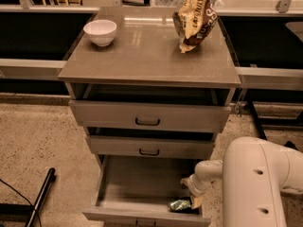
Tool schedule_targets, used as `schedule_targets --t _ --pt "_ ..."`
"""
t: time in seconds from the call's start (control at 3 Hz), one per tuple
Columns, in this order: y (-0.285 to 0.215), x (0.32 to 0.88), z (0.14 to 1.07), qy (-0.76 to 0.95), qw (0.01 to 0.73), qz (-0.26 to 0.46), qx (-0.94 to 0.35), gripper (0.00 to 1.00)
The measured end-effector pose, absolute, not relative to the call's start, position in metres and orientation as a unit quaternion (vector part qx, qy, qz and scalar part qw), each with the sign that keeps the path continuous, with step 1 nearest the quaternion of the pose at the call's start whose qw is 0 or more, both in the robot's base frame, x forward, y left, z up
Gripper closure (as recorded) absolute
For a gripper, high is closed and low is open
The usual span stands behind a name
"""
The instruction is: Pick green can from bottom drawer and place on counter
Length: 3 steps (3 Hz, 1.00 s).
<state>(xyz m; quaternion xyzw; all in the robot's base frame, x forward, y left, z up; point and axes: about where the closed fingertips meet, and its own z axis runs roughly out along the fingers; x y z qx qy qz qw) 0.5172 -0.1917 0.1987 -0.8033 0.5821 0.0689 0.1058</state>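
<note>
At the bottom right of the frame, the white arm (258,183) reaches leftward into the open bottom drawer (135,186). Its gripper (190,192) hangs over the drawer's right front corner. Its fingers (195,202) appear apart, with nothing between them. The green can (178,205) seems to lie on its side on the drawer floor, close to the drawer front. It is just left of the lower finger, so beside the fingers and not yet inside them. To grasp well, I think the gripper should shift a little toward the lower left and descend until the can sits between both fingers. Higher in the frame, the counter (147,56) carries a white bowl (100,31) and a chip bag (195,15).
</note>
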Motion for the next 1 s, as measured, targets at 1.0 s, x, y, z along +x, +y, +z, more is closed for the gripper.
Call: schedule_targets --t 1.0 --pt "-0.192 0.501 0.157 0.580 0.067 0.099 -0.805 0.27"
